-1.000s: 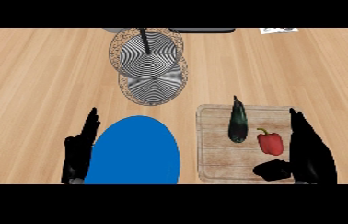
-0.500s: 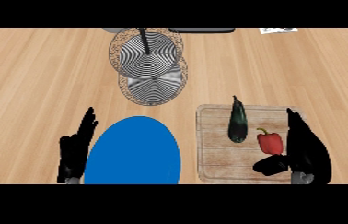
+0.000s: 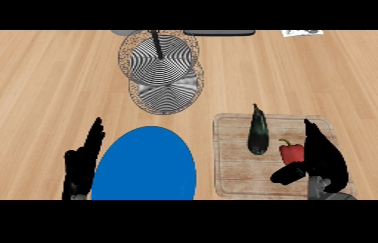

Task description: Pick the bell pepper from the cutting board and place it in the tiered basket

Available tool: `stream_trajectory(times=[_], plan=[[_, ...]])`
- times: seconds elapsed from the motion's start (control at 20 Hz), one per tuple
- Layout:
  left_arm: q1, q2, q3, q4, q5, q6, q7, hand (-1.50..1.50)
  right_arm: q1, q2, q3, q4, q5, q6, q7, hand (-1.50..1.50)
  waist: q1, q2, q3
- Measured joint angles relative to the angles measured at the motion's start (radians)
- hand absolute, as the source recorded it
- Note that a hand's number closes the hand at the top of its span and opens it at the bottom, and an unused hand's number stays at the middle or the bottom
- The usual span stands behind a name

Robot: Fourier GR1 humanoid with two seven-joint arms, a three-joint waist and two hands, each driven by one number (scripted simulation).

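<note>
A red bell pepper [image 3: 291, 152] lies on the wooden cutting board [image 3: 236, 174] at the lower right, beside a dark eggplant [image 3: 258, 132]. My right hand [image 3: 323, 159] stands open just right of the pepper, fingers straight and pointing away, thumb [image 3: 288, 174] reaching under the pepper's near side. It touches or nearly touches the pepper; I cannot tell which. The tiered basket [image 3: 161, 69], wire with striped trays, stands at the upper middle. My left hand [image 3: 83, 162] rests open at the lower left, fingers up.
A blue plate [image 3: 144, 164] lies between my left hand and the cutting board. A white paper scrap [image 3: 303, 32] sits at the far right edge of the counter. Bare wooden counter stretches left and right of the basket.
My right hand has crept a little forward and left along the pepper's right side, its thumb rising toward the pepper. The left hand and the objects have hardly moved.
</note>
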Motion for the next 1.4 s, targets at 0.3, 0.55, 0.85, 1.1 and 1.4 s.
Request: stream_trajectory(times=[0.3, 0.55, 0.85, 1.1, 1.4], plan=[[0.004, -0.027, 0.019, -0.008, -0.03, -0.011, 0.011, 0.0, 0.007, 0.017, -0.031, 0.049, 0.007, -0.008, -0.036, 1.5, 0.0, 0.0, 0.0], [0.003, -0.056, 0.024, -0.006, -0.066, -0.014, 0.012, 0.0, -0.004, 0.02, -0.043, 0.089, 0.026, -0.022, -0.077, 1.5, -0.001, -0.001, -0.001], [0.0, -0.059, 0.04, -0.015, -0.072, -0.032, 0.035, 0.0, -0.014, 0.0, -0.017, 0.153, 0.092, -0.087, -0.175, 1.5, -0.001, -0.003, -0.005], [-0.012, -0.066, 0.03, -0.009, -0.079, -0.038, 0.027, 0.0, -0.097, -0.049, 0.104, 0.208, 0.117, 0.012, -0.316, 1.5, 0.02, 0.0, -0.006], [-0.027, -0.07, 0.033, -0.007, -0.085, -0.038, 0.037, 0.0, -0.261, -0.04, 0.215, 0.304, 0.118, 0.098, -0.492, 1.5, 0.025, 0.004, -0.003]])
